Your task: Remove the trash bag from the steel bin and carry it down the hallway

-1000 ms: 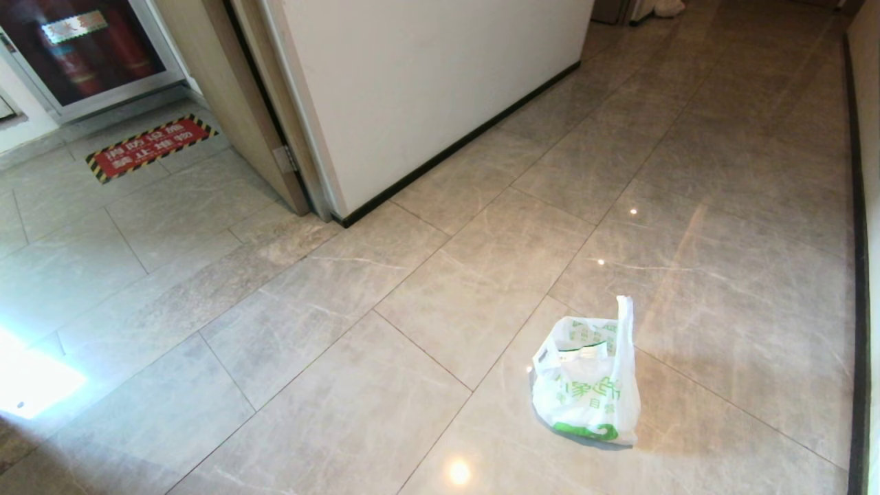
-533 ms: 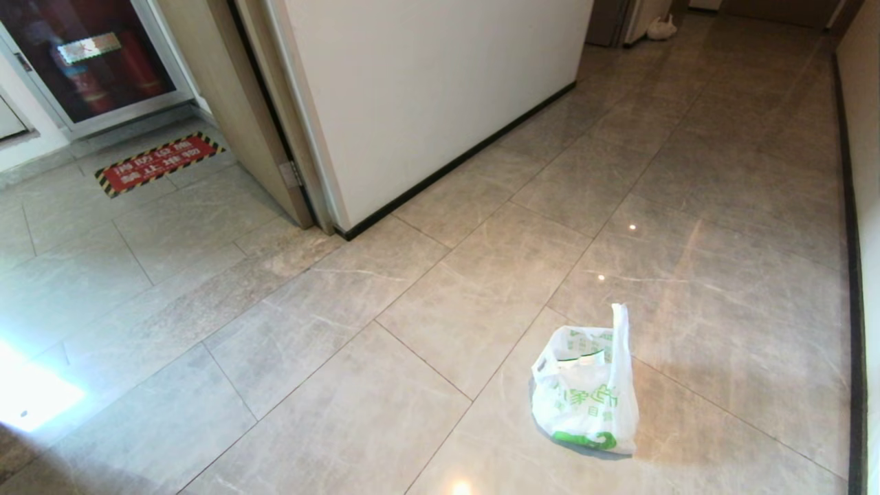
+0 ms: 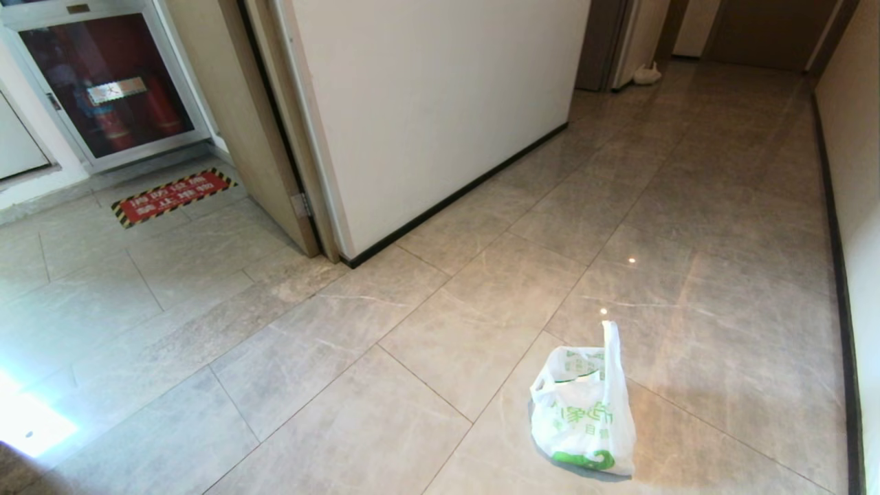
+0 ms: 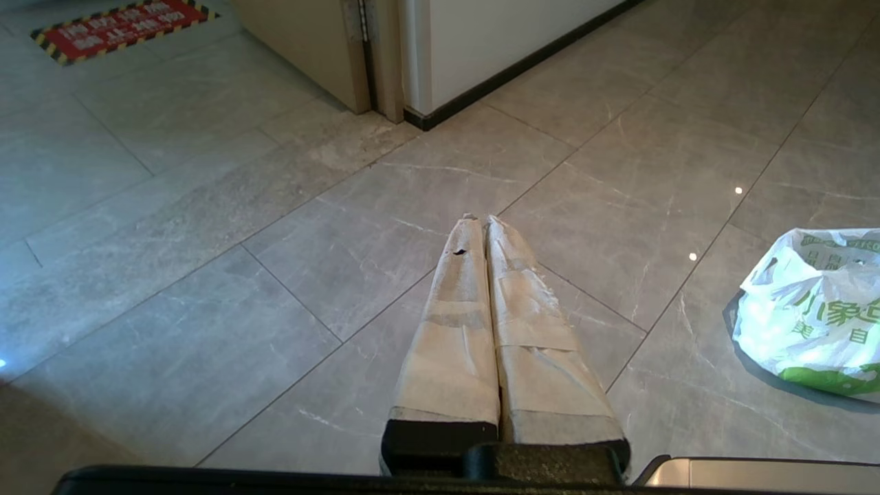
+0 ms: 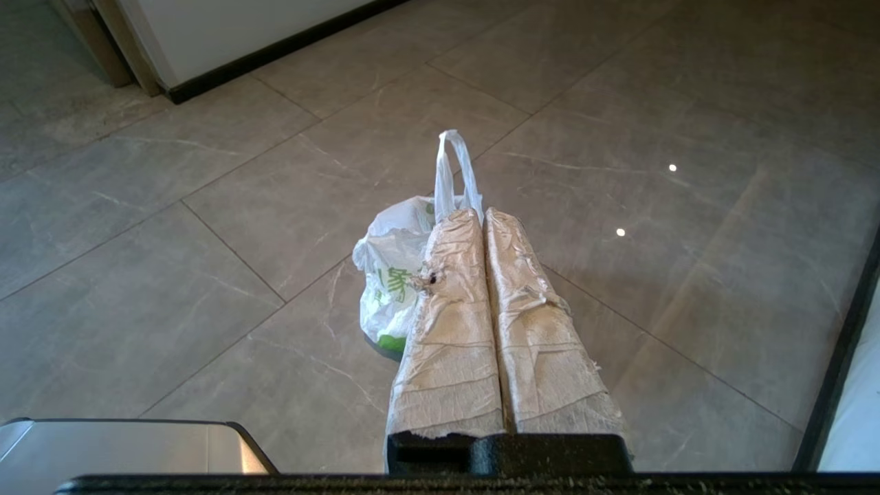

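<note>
The trash bag [image 3: 584, 419], white with green print, stands alone on the hallway tiles [image 3: 687, 206] with one loop handle sticking up. No gripper appears in the head view. In the left wrist view my left gripper [image 4: 479, 220] is shut and empty above bare tiles, with the bag [image 4: 811, 309] off to its side. My right gripper [image 5: 479, 213] is also shut with nothing between its taped fingers. The bag [image 5: 392, 275] lies on the floor beyond and below it, apart from it. The steel bin is out of view.
A white wall corner [image 3: 426, 103] with a black baseboard juts in ahead on the left, beside a wooden door [image 3: 234, 103]. A fire cabinet [image 3: 103, 82] and a red floor sign [image 3: 172, 196] lie far left. The right wall [image 3: 852, 137] bounds the corridor; dark doors [image 3: 763, 31] stand at its end.
The head view has tilted upward, so more of the corridor's far end shows and the bag sits lower in the picture. The bag itself stays put on the floor.
</note>
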Robot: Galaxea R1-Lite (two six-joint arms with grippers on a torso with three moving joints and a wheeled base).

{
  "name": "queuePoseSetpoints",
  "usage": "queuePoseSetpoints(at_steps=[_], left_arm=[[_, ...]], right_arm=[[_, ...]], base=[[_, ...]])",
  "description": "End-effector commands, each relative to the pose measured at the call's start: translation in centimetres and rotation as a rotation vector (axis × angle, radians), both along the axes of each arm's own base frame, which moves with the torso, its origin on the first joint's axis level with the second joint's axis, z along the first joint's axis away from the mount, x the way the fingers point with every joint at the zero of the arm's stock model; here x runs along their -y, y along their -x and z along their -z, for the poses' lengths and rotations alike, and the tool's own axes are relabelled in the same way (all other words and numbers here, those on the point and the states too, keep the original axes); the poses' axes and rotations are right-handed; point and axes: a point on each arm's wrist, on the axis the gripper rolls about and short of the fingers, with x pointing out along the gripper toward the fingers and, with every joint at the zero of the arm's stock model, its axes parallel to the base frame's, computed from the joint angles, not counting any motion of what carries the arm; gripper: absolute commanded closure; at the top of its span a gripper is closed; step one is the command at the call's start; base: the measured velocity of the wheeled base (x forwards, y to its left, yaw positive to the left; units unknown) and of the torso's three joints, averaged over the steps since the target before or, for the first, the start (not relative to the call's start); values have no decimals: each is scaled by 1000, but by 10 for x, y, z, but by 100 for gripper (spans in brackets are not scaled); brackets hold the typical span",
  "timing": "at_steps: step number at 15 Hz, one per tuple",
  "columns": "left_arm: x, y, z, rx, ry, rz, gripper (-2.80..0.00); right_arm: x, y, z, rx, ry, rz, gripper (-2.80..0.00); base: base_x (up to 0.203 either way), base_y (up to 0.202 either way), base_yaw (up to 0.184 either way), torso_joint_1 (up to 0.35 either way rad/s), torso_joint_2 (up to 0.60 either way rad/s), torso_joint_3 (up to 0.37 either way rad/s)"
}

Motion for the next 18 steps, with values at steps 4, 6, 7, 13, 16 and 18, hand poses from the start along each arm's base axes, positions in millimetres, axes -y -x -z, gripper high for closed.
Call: queuePoseSetpoints(at_steps=[4, 6, 7, 13, 16, 18], left_arm=[[0, 0, 0, 0, 2, -2, 0], [0, 0, 0, 0, 2, -2, 0], [0, 0, 0, 0, 2, -2, 0], [0, 0, 0, 0, 2, -2, 0], [0, 0, 0, 0, 0, 0, 0], [0, 0, 0, 0, 0, 0, 0]], right_arm=[[0, 0, 0, -1, 4, -2, 0], [0, 0, 0, 0, 2, 0, 0], [0, 0, 0, 0, 2, -1, 0], [0, 0, 0, 0, -1, 1, 0], [0, 0, 0, 0, -1, 3, 0], [0, 0, 0, -3, -2, 4, 0]], base=[[0, 0, 0, 3, 1, 200], [0, 0, 0, 4, 2, 212], [0, 0, 0, 6, 2, 203], [0, 0, 0, 2, 2, 202], [0, 0, 0, 2, -2, 125], [0, 0, 0, -2, 1, 39]])
